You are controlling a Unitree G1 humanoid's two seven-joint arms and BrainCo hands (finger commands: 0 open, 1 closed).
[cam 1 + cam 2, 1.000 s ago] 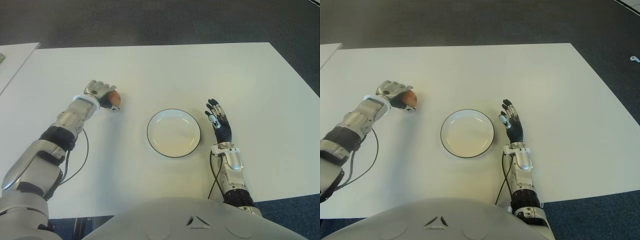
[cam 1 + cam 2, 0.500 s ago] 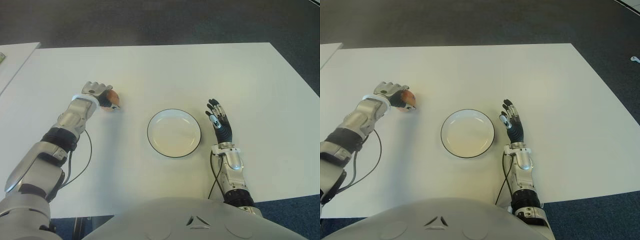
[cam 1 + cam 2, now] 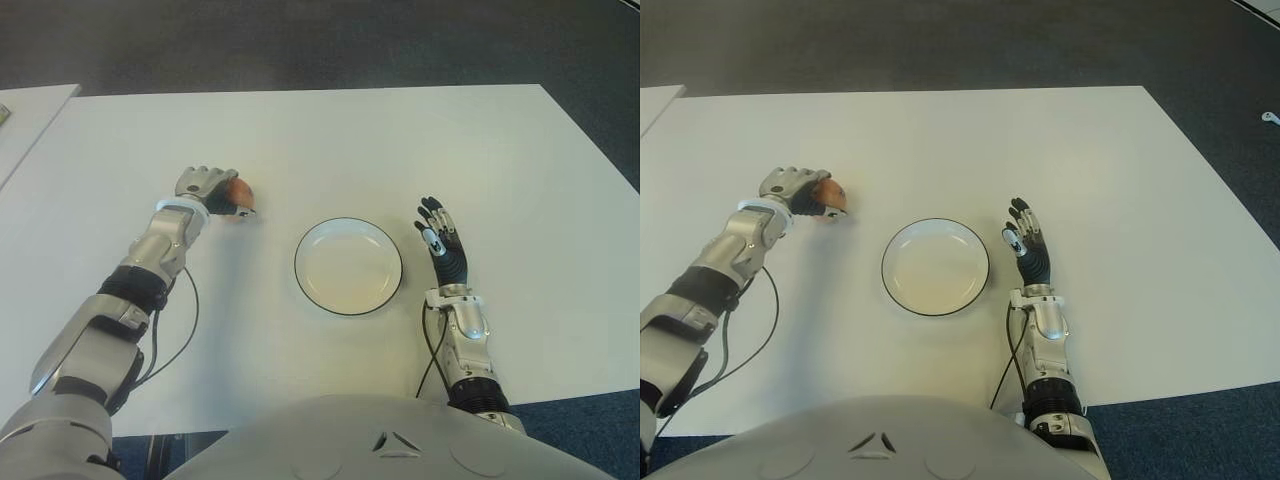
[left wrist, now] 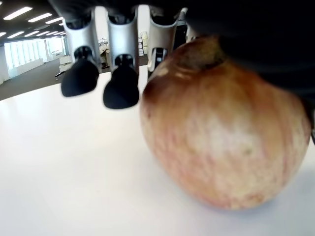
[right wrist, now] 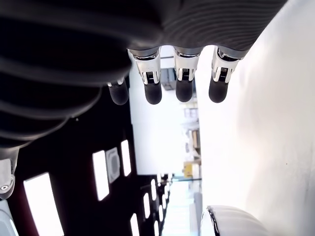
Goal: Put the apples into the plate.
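My left hand (image 3: 208, 188), left of centre in the head view, is curled around a red-yellow apple (image 3: 238, 194); the wrist view shows the fruit's underside on the white table (image 3: 330, 140) with my fingertips (image 4: 120, 88) just beside it. The black-rimmed white plate (image 3: 310, 285) sits at the frame's centre, apart from the apple, with nothing in it. My right hand (image 3: 441, 242), fingers straight and slightly apart, holding nothing, shows just right of the plate.
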